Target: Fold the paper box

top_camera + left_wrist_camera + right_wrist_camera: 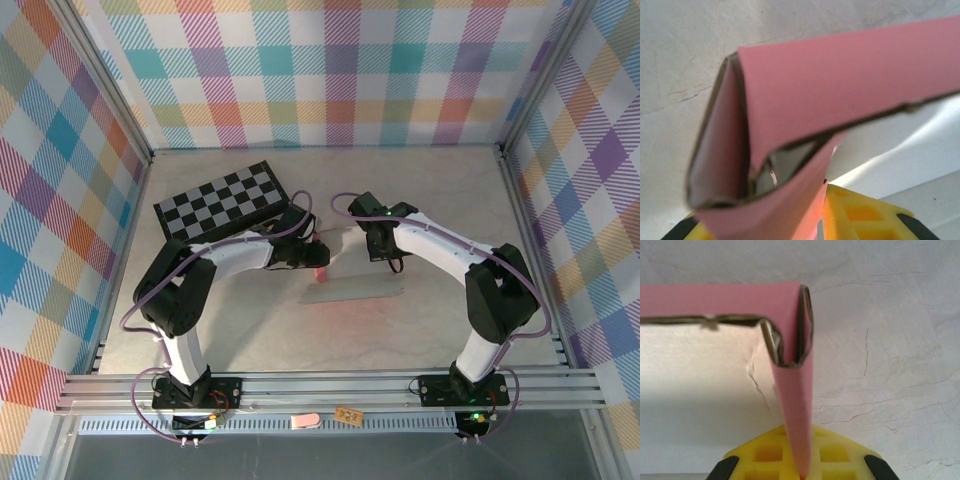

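Seen from above, the paper box (355, 290) lies near the middle of the table (450, 190). Its pale grey-white inside lies flat and faces up, and a pink wall is raised at its left end. The left gripper (313, 256) and right gripper (388, 258) are at opposite ends of the box. A black-and-white chessboard (220, 200) sits towards the far-left corner. The wrist cameras add close detail: each shows a pink wall doubled over at a box corner, with the brown card edge exposed. The right claw's yellow fingers (835, 455) are closed tight on a thin pink wall. In the left wrist view, pink card covers the gap between the yellow fingers (860, 215), so how far that claw is open cannot be told. A small orange tag (350, 413) on the near rail (300, 385) bears marks too small to read.
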